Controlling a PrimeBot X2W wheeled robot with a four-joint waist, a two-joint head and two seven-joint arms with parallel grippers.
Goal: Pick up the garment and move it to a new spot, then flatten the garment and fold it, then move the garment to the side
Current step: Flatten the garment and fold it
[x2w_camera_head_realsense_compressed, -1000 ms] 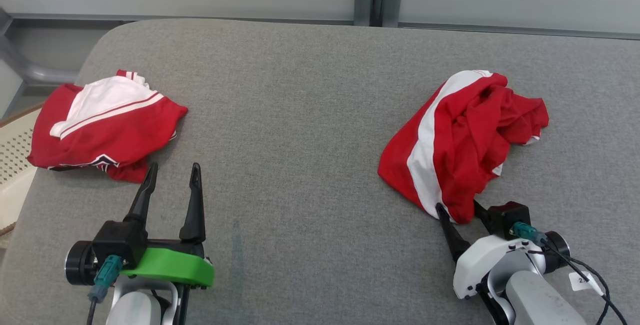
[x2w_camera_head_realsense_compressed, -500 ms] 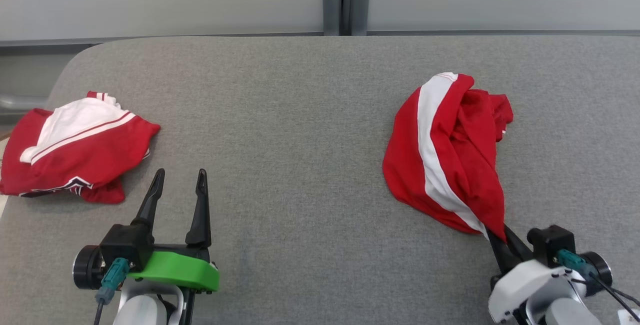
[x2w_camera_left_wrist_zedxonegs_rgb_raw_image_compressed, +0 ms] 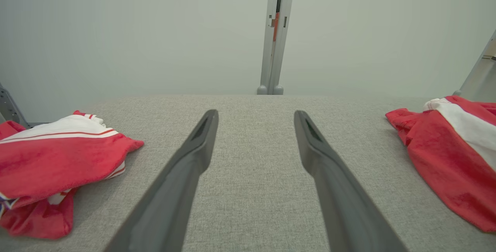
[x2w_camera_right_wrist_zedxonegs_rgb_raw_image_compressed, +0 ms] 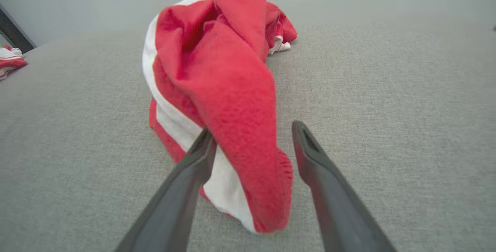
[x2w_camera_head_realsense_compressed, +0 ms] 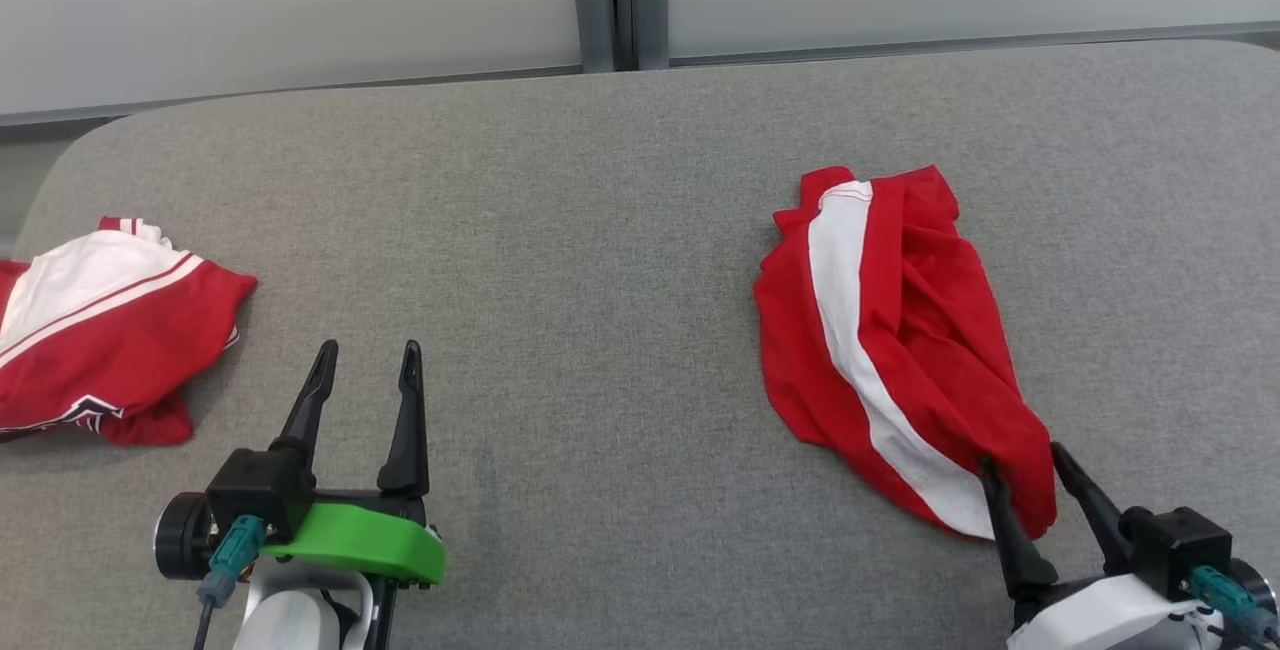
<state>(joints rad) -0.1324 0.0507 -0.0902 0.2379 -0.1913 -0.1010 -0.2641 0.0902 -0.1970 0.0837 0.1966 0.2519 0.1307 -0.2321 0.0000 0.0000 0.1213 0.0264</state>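
The other garment [x2w_camera_head_realsense_compressed: 100, 350] sits bunched at the left edge of the counter [x2w_camera_head_realsense_compressed: 600, 230], out of the way, and the left end effector [x2w_camera_head_realsense_compressed: 369, 350] rests spread over bare counter beside it, likely waiting. The garment [x2w_camera_head_realsense_compressed: 890, 350] lies slack and crumpled at right, its near tip between the spread fingers of the right end effector [x2w_camera_head_realsense_compressed: 1022, 460]; nothing is pinched, so flattening looks next. The head view gives this layout, while the right wrist view shows the tip humped against one finger and clear of the other.
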